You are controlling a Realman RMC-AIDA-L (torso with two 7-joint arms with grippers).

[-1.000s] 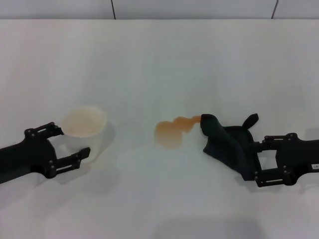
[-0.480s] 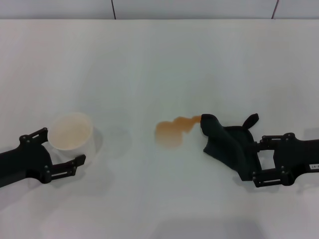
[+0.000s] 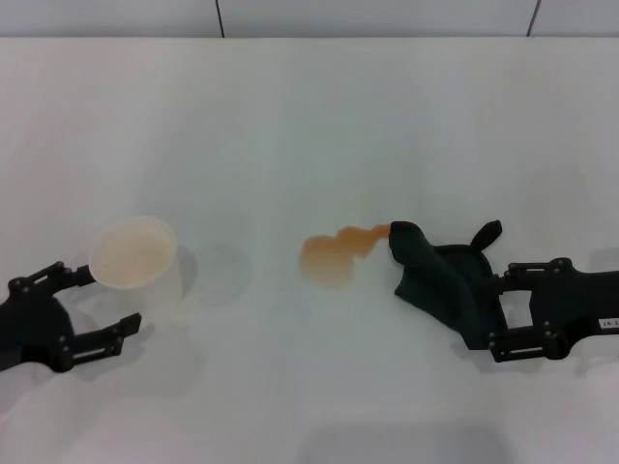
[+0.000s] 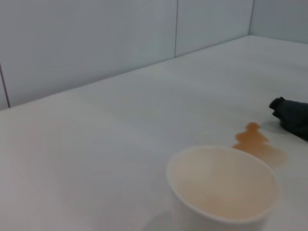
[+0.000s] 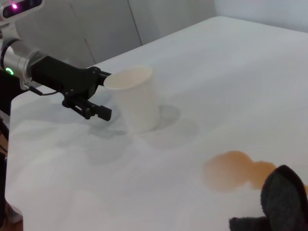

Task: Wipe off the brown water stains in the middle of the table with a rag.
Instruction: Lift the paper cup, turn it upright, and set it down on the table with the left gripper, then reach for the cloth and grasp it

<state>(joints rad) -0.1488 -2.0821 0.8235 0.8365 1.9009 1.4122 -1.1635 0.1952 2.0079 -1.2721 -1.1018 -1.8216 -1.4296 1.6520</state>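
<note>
The brown water stains (image 3: 334,253) lie in the middle of the white table (image 3: 309,116), and their narrow tail touches the far tip of the rag (image 3: 440,280). The dark rag lies crumpled just right of them. My right gripper (image 3: 496,310) is open, its fingers either side of the rag's near end. The right wrist view shows the stains (image 5: 233,169) and the rag (image 5: 284,199) close by. The left wrist view shows the stains (image 4: 257,144) and the rag (image 4: 293,115) beyond the cup. My left gripper (image 3: 108,302) is open at the left, drawn back from the cup.
A pale plastic cup (image 3: 135,256) stands upright left of the stains, free of the left fingers; it also shows in the wrist views as the cup (image 4: 221,187) and the cup (image 5: 137,98). A tiled wall runs along the table's far edge.
The cup shifted left with the left gripper, then was left standing as that gripper backed off further left. The right gripper and the rag have hardly moved.
</note>
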